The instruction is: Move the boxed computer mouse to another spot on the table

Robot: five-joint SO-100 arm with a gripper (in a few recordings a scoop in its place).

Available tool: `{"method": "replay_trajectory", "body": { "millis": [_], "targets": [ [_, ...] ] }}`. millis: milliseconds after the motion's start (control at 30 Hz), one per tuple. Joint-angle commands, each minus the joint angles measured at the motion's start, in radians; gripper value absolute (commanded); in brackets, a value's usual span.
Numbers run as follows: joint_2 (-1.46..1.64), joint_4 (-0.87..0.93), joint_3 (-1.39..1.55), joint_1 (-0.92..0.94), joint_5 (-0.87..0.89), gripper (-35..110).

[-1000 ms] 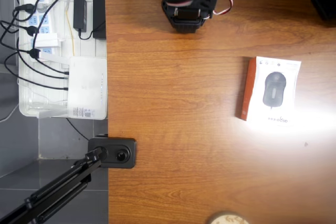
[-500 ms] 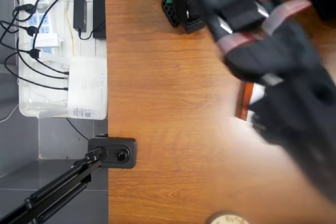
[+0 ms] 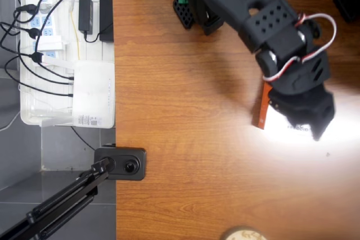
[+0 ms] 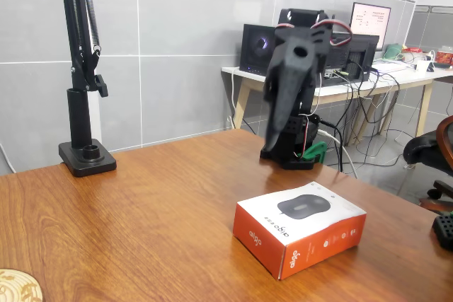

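Note:
The boxed computer mouse (image 4: 301, 228) lies flat on the brown wood-grain table (image 4: 141, 210), white on top with orange sides. In the overhead view its orange edge and a strip of white (image 3: 278, 121) peek out from under my black arm, on the right side of the table (image 3: 185, 82). My gripper (image 3: 312, 122) hangs over the box and covers most of it. In the fixed view the gripper (image 4: 274, 124) is blurred, points downward and stands higher than the box. How its jaws stand is unclear in both views.
A white tray (image 3: 34, 117) of power strips and cables with a white router-like device (image 3: 93, 91) sits off the table's left edge. A black stand base (image 3: 121, 163) (image 4: 86, 157) clamps there. A round cork disc (image 3: 243, 233) lies at the near edge. My arm's base (image 3: 194, 9) is at the far edge.
The arm, folded at its base a second ago, has swung out to the right and now hangs over the box. The box has kept its place.

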Motion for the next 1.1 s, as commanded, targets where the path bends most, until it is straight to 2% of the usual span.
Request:
{"method": "replay_trajectory", "body": {
  "millis": [0, 67, 100, 467, 800, 1067],
  "targets": [
    [-0.078, -0.048, -0.063, -0.040, -0.026, 68],
    [-0.166, -0.083, -0.118, -0.064, -0.021, 97],
    [-0.213, -0.092, -0.152, -0.075, -0.020, 104],
    [-0.460, 0.077, -0.405, -0.202, -0.018, 104],
    [-0.456, 0.391, -0.463, -0.319, 0.041, 104],
    [-0.520, 0.588, -0.472, -0.368, 0.160, 89]
  ]
}}
